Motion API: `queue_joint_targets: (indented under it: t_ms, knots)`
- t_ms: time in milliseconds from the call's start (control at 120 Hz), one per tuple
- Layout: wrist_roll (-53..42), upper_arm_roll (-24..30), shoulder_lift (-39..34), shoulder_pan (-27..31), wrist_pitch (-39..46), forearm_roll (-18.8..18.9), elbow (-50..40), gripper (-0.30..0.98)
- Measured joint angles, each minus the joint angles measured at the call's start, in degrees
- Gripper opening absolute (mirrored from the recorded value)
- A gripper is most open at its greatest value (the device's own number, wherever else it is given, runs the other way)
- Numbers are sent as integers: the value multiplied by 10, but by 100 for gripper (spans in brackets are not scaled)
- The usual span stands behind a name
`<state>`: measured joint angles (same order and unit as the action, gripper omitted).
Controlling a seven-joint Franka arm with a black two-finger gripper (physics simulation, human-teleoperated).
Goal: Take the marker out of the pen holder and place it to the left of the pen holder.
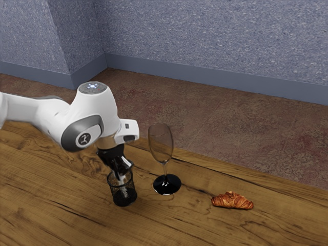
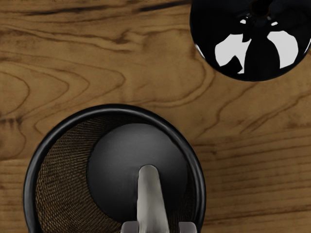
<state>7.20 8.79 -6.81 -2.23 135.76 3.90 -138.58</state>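
Note:
My gripper (image 1: 122, 168) points down at the mouth of the black mesh pen holder (image 1: 124, 197) in the exterior view. A pale grey marker (image 1: 123, 185) stands inside the holder, its upper end up at the fingers. In the wrist view the marker (image 2: 151, 201) lies between the fingertips of the gripper (image 2: 158, 227), which are apart; a gap shows between it and one of them. The marker's lower end is over the dark bottom of the pen holder (image 2: 33, 174). Its top is out of sight between the fingers.
A wine glass (image 1: 165, 183) with a glossy black base (image 2: 257, 58) stands close to the holder, toward the exterior view's right. Farther that way a croissant (image 1: 232, 201) lies on the wooden table (image 1: 66, 205).

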Motion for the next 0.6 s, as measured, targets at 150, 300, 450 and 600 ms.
queue_joint_targets:
  t_ms: [150, 300, 450, 600]
  knots:
    - [8, -3, -3, 0, -50, 6, 71, -7]
    - [14, -17, -14, 1, -193, 8, 187, -9]
    - [22, -74, 96, -2, -392, 7, 304, -9]
    - [28, -128, 220, 3, -532, 5, 356, -10]
